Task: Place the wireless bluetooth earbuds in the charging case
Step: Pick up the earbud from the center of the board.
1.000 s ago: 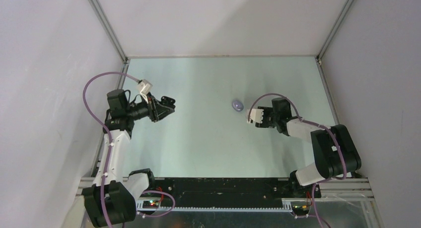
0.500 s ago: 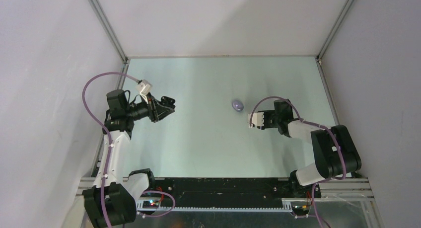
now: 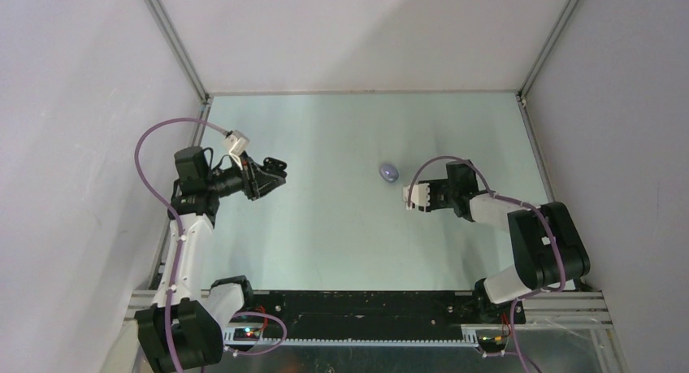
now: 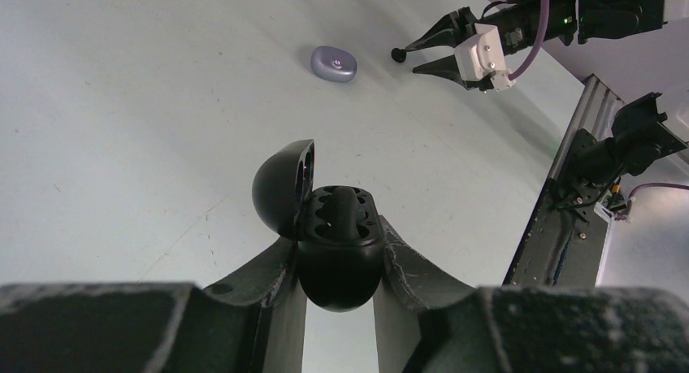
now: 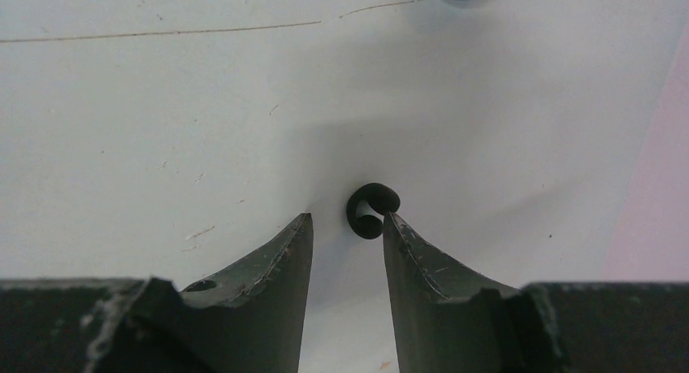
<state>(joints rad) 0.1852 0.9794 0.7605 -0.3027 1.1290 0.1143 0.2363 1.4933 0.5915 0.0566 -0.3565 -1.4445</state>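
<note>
right gripper point(image 5: 345, 220) jaws apart, black earbud point(image 5: 372, 210) on table point(image 5: 162, 105) at its tips, off centre. shift sideways, ease forward till it sits between the jaws, then close. left gripper point(image 4: 337, 236) clamped on open charging case point(image 4: 341, 279).

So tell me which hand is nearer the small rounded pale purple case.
Right. The right hand sits close by, just right of the purple case; the left hand is far to its left.

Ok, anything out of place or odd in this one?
Only a black earbud lying loose on the table, beside one fingertip of the open right gripper, not centred in its gap. Nothing looks damaged.
</note>
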